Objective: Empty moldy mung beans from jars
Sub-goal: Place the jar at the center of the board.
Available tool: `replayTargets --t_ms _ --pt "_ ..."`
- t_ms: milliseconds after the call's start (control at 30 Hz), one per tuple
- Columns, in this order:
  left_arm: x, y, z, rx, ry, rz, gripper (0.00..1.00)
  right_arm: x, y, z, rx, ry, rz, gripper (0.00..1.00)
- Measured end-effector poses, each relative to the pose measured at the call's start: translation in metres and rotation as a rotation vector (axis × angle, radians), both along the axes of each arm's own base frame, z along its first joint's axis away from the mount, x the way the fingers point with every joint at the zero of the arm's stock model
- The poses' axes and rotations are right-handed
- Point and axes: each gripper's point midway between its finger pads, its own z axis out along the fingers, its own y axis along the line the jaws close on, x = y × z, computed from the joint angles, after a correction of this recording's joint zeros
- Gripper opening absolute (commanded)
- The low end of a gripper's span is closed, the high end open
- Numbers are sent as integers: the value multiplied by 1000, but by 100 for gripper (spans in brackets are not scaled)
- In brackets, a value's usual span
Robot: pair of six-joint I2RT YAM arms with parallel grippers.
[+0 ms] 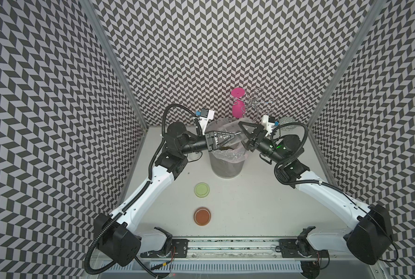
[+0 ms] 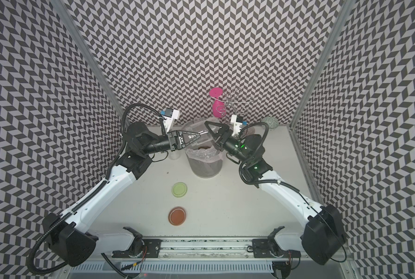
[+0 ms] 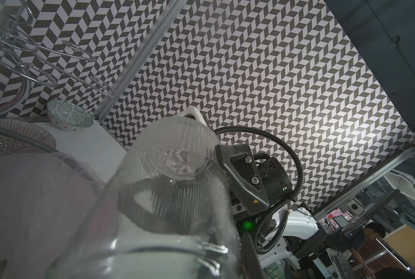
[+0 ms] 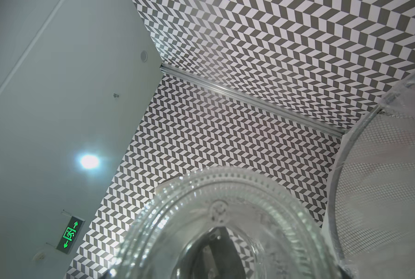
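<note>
Mostly done, we think: beans [image 1: 225, 149] lie in the bin [image 1: 225, 168], our right gripper [image 2: 209, 133] holds an empty-looking jar [image 3: 177, 149] above it, our left gripper [image 1: 234, 134] is squeezed shut.

Your left gripper [image 1: 230, 135]: above the bin [image 1: 225, 166], jaws pressed together.
Your right gripper [image 1: 240, 132]: above the bin, clamped on a jar [image 3: 172, 149].
Your arms: both bent, reaching over the bin.
</note>
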Motion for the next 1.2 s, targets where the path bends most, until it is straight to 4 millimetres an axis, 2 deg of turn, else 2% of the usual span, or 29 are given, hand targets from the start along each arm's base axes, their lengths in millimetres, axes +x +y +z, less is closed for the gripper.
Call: replayTargets --t_ms 67,100,200,433,633,800,1067,1133,1200 --pt "0 0 -1 10 6 2 0 0 0 -2 -7 -1 -1 96" --pt "1 1 1 11 0 8 0 0 2 -7 -36 -9 4 100" --pt "5 5 3 34 27 32 0 3 4 -17 -81 -20 -1 99" --pt "17 17 -2 102 61 102 0 14 -10 -20 -123 -56 -39 99" --pt "29 38 -15 208 109 203 0 24 -31 -6 -136 -101 -89 99" --pt "36 64 -22 338 100 328 0 29 -59 12 -145 -147 -146 99" --pt "50 124 -68 557 205 558 0 36 -105 19 -188 -170 -232 99" --pt "53 137 -82 602 235 598 0 37 -117 20 -198 -169 -252 99" --pt "57 147 -104 651 277 629 0 37 -126 22 -205 -175 -269 99"
